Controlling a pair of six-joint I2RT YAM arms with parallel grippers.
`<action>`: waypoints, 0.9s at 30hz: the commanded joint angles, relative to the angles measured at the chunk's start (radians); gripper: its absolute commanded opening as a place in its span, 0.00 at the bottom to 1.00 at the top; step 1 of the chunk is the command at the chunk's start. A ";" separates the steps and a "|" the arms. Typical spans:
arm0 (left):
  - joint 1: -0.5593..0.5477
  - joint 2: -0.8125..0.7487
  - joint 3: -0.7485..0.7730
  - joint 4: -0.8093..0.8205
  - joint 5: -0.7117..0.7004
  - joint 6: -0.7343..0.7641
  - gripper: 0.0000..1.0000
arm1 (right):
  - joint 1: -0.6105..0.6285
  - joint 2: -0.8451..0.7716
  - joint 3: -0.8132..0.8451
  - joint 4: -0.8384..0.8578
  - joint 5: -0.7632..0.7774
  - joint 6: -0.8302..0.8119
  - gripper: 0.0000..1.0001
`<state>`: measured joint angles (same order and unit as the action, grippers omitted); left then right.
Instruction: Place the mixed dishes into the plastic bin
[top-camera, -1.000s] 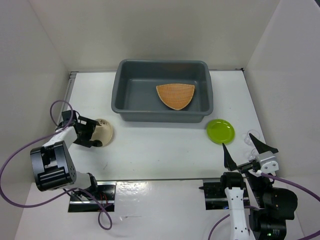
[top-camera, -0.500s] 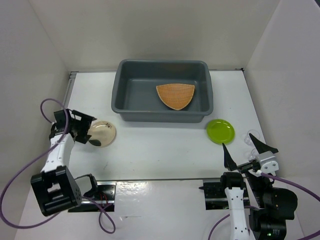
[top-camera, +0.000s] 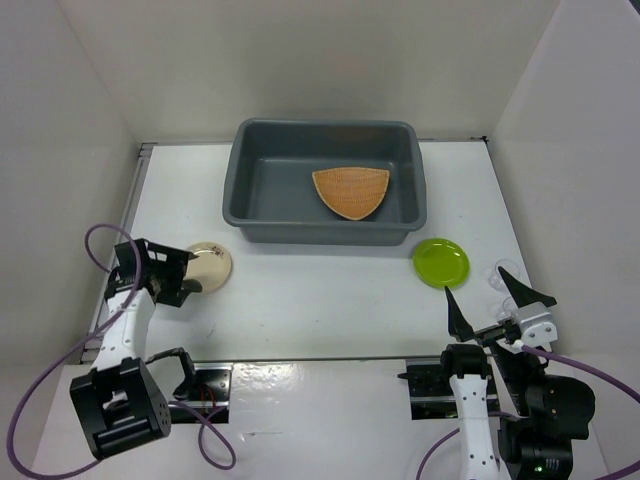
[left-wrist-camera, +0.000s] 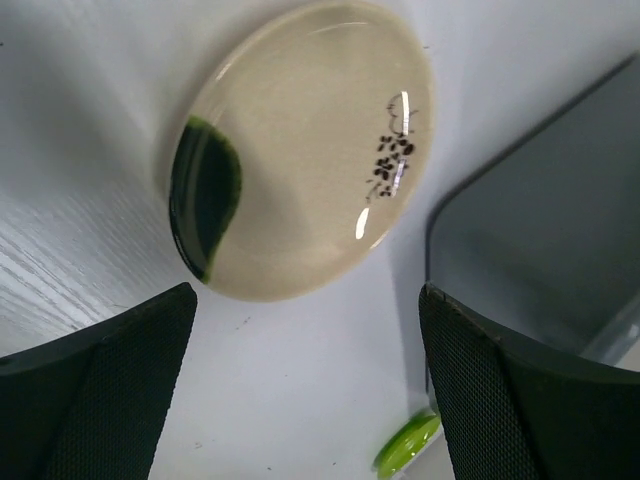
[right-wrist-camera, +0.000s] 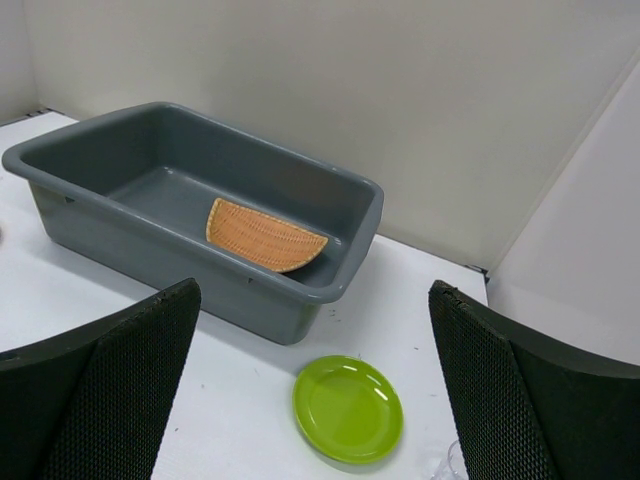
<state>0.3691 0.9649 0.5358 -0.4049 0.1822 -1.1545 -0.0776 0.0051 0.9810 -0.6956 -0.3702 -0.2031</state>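
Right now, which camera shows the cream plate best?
The left wrist view: the cream plate is large and close, its dark green patch and speckled mark clear. The top external view shows it small at the left end effector; the right wrist view misses it.

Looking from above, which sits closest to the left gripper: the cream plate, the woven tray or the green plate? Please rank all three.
1. Cream plate, right beside the left gripper.
2. Woven tray, inside the bin.
3. Green plate, far over on the right.
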 joint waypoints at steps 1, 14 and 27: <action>0.005 0.044 -0.022 0.025 0.016 -0.020 0.97 | -0.007 -0.083 0.010 0.004 0.010 0.004 0.99; 0.005 0.230 -0.100 0.153 -0.006 -0.020 0.97 | -0.007 -0.083 0.010 0.004 0.010 0.004 0.99; 0.024 0.498 -0.046 0.343 0.077 0.094 0.19 | -0.007 -0.083 0.010 0.004 0.010 0.004 0.99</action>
<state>0.3805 1.4208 0.5133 -0.0631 0.3111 -1.1572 -0.0776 0.0051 0.9810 -0.6956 -0.3698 -0.2031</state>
